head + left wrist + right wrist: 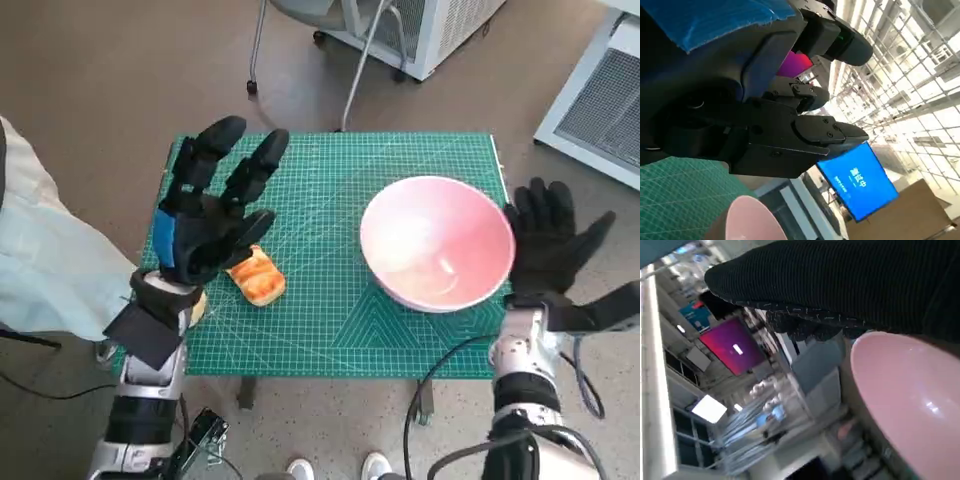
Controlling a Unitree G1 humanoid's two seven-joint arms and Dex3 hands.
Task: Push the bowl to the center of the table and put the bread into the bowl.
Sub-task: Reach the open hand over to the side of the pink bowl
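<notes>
A pink bowl (pixel 437 241) stands empty on the right half of the green cutting mat (pixel 330 320); its rim shows in the left wrist view (pixel 750 220) and its inside in the right wrist view (pixel 910 405). A golden piece of bread (pixel 257 277) lies on the mat at the left. My left hand (pixel 205 215) hovers above the bread with fingers spread, holding nothing. My right hand (pixel 548 240) is held up flat just beyond the bowl's right rim, fingers apart and empty; whether it touches the bowl I cannot tell.
The mat covers the small table, whose edges lie close to both hands. A chair's legs (pixel 300 70) and a white cabinet (pixel 420 30) stand beyond the far edge, another white unit (pixel 600 110) at the far right. A person's shoes (pixel 335 467) show below the near edge.
</notes>
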